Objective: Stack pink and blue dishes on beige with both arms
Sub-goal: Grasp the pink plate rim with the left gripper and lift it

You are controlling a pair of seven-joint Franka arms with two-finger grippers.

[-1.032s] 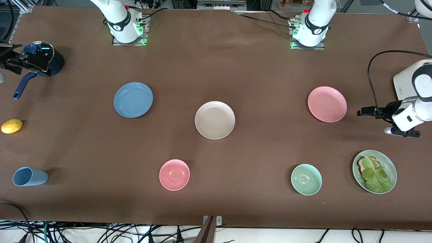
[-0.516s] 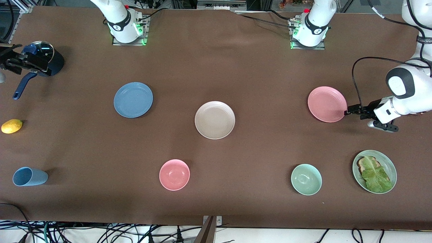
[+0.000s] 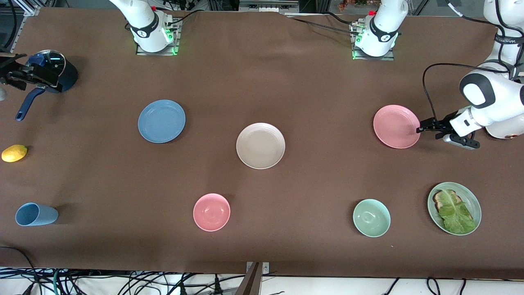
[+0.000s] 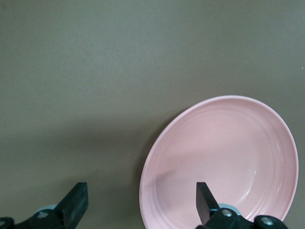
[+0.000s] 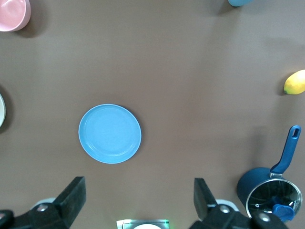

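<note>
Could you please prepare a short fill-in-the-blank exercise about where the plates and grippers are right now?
1. The left gripper, fingers open, is at the rim of the flat round pastel ____ plate.
2. The flat round pale beige plate has ____ stacked on it.
3. The right gripper hangs open high above the table, looking down on the flat round dusty ____ plate.

Missing words: pink; nothing; blue

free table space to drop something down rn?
Bare cloth between the blue plate and beige plate, and between the beige plate and pink plate. Also between the pink bowl and green bowl. Crowded by the pink plate: left tool at its rim.
</note>
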